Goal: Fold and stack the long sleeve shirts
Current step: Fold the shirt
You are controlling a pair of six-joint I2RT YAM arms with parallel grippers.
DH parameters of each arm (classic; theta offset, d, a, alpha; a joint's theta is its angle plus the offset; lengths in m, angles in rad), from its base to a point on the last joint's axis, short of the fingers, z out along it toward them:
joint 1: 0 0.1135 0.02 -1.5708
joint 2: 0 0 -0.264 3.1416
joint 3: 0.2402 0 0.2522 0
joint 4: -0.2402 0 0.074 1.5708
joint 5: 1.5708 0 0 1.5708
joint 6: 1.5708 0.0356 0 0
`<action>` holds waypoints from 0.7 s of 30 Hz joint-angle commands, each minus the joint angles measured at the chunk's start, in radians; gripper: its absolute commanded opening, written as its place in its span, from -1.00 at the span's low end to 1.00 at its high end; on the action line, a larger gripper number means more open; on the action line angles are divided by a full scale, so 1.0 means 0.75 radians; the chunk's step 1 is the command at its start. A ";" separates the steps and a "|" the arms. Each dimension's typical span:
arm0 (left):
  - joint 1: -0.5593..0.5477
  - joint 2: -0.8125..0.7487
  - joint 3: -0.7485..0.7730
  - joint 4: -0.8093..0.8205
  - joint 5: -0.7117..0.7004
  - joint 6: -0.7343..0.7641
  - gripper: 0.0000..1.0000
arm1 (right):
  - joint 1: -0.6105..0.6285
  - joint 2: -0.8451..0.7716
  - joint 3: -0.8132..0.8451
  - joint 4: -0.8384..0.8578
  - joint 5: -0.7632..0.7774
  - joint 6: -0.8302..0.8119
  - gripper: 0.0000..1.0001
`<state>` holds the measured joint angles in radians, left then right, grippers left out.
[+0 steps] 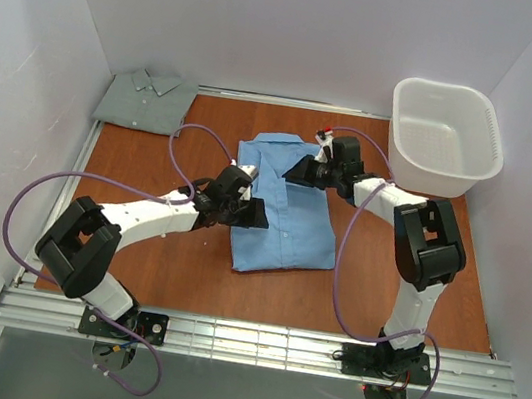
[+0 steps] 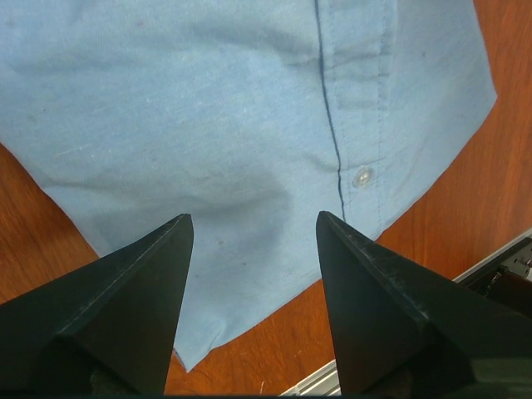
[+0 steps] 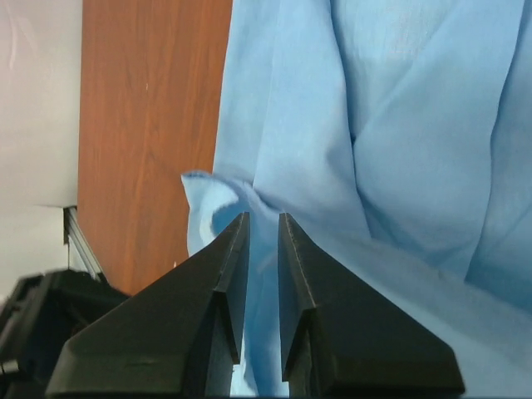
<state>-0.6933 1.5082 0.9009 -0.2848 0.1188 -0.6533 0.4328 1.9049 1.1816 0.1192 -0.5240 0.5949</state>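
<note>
The grey-green shirt [image 1: 146, 100] lies folded with its collar showing, far to the left of and behind the light blue shirt [image 1: 292, 229] and well apart from it. The left gripper [image 1: 261, 217] sits at the left edge of the light blue shirt. In the left wrist view its fingers [image 2: 141, 283] stand wide apart over the hem with nothing between them, and a button [image 2: 362, 175] on the front strip lies just beyond the tips. Whether the tips touch the cloth cannot be told.

The light blue shirt lies mostly flat on the wooden table [image 1: 184, 268], collar towards the back wall.

The right gripper [image 1: 291, 172] is at the upper part of the light blue shirt, just right of the collar. In the right wrist view its claw is drawn narrow and pinches a raised fold of the blue cloth, which curls up at the fingertips.

The white basket [image 1: 400, 120] stands to the right of and behind the light blue shirt, apart from it.
</note>
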 commanded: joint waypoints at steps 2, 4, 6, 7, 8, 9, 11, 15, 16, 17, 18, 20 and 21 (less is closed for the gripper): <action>-0.010 -0.078 -0.043 0.007 -0.042 0.022 0.18 | -0.021 0.080 0.071 0.058 0.046 0.029 -0.73; -0.008 -0.111 -0.052 -0.005 -0.127 0.016 0.20 | -0.039 0.060 0.071 0.054 0.054 0.013 -0.71; -0.004 -0.148 -0.052 -0.031 -0.207 0.012 0.26 | -0.072 0.019 0.063 0.054 0.056 -0.030 -0.68; 0.002 -0.156 -0.048 -0.042 -0.232 0.008 0.27 | -0.084 -0.036 0.047 0.046 0.054 -0.047 -0.64; 0.012 -0.164 -0.048 -0.052 -0.258 0.006 0.29 | -0.112 -0.067 0.032 0.035 0.050 -0.073 -0.60; 0.041 -0.160 -0.044 -0.048 -0.259 0.006 0.30 | -0.123 -0.099 0.020 0.019 0.050 -0.087 -0.57; 0.069 -0.146 -0.023 -0.038 -0.259 0.004 0.31 | -0.147 -0.194 -0.043 -0.020 0.066 -0.126 -0.38; 0.147 -0.044 0.028 -0.013 -0.267 0.004 0.29 | -0.154 -0.353 -0.205 -0.065 0.034 -0.102 -0.29; 0.159 -0.021 0.040 -0.007 -0.267 0.008 0.27 | -0.156 -0.382 -0.248 -0.065 0.020 -0.076 -0.29; 0.172 0.003 0.055 0.007 -0.265 0.010 0.24 | -0.154 -0.416 -0.345 -0.059 0.007 -0.057 -0.29; 0.190 0.026 0.075 0.014 -0.253 0.016 0.18 | -0.156 -0.486 -0.397 -0.053 0.009 -0.041 -0.29; 0.204 0.100 0.128 0.044 -0.246 0.036 0.14 | -0.154 -0.554 -0.495 -0.028 0.015 -0.008 -0.30; 0.213 0.124 0.147 0.054 -0.246 0.041 0.11 | -0.156 -0.604 -0.579 -0.026 0.022 -0.002 -0.31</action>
<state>-0.5488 1.5639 0.9493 -0.2863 -0.0467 -0.6472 0.3145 1.5166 0.8616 0.1078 -0.4999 0.5613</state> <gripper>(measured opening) 0.565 0.352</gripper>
